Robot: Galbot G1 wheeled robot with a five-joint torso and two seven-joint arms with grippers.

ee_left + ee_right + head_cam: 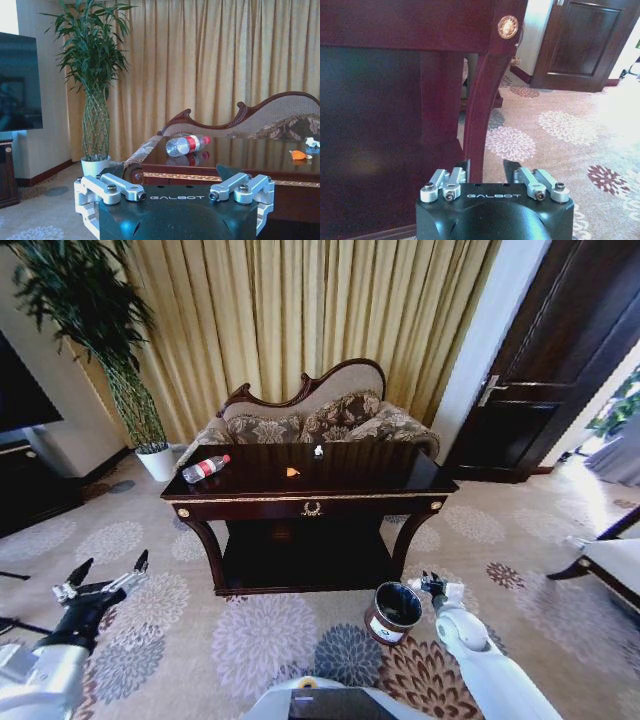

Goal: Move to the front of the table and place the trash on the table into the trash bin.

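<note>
Trash: clear bottle (206, 468) with red label lying on its side at the table's left end; orange scrap (292, 472) mid-top; small white piece (318, 451) near the back edge, right of the scrap.
Left gripper (108, 575): fingers spread wide, holding nothing, above table height over the carpet (260, 640), left of the table and well apart from it.
Table (310, 506): dark glossy top, gold trim, gold drawer handle, low shelf beneath.
Trash bin (393, 613): on the carpet off the table's front right leg, black inside.
Right gripper (431, 585): parted, holding nothing, just right of the bin, facing the table's right leg.
Room: potted plant (100, 350) far left, curtains (300, 320) behind, sofa (310, 415) behind the table, dark door (545, 370) right.
</note>
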